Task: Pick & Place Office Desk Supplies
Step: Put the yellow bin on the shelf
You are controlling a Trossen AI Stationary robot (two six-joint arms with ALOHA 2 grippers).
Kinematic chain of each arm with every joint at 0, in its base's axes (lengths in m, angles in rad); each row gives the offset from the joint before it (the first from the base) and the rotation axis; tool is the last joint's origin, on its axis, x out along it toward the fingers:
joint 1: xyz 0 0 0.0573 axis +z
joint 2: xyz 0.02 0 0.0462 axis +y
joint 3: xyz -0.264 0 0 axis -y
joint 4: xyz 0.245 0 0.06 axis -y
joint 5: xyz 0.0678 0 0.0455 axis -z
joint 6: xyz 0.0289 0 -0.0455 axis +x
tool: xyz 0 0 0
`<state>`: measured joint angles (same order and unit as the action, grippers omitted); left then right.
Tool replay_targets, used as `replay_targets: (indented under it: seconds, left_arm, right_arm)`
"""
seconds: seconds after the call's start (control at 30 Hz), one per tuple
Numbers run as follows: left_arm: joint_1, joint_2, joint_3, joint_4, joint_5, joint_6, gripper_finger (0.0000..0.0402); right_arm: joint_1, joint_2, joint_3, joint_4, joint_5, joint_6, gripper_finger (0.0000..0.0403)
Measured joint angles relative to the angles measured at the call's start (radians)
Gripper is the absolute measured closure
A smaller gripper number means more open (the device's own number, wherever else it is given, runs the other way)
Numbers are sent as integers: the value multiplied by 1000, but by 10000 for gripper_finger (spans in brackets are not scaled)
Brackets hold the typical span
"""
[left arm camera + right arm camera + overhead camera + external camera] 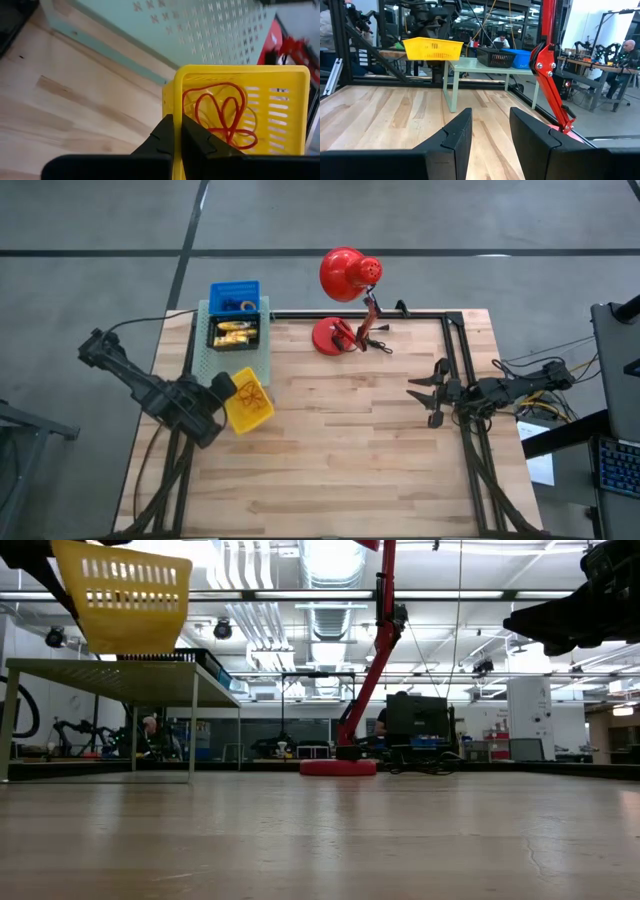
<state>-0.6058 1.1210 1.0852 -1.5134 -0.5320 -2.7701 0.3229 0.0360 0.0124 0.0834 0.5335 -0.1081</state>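
My left hand (176, 131) is clenched on the near wall of the yellow basket (280, 85), which it holds clear of the tabletop (350, 450). Red rubber bands (220, 112) lie tangled in the basket, just ahead of the fingertips. A pale green perforated shelf (205, 350) stands just beyond the hand, carrying a black basket (233, 335) and a blue one (234, 293). My right hand (490, 125) hovers with fingers apart, grasping nothing, well across from the basket, red lamp (345, 275) beside it.
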Motion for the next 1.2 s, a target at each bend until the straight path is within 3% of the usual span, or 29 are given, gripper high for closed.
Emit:
replay_targets:
  seconds: [0.27,0.43,0.67,0.87,1.2]
  left_arm:
    - [12,-7,23,-60,0,-160,385]
    - [50,-18,23,-59,0,-155,385]
    - [122,-34,23,-58,-40,-34,385]
    - [161,-53,46,-39,-89,240,385]
    - [179,-60,146,89,7,975,385]
  right_arm:
    - [0,0,0,0,0,0,275]
    - [0,0,0,0,0,0,275]
    - [0,0,0,0,0,0,275]
    - [0,0,0,0,0,0,275]
    - [0,0,0,0,0,0,275]
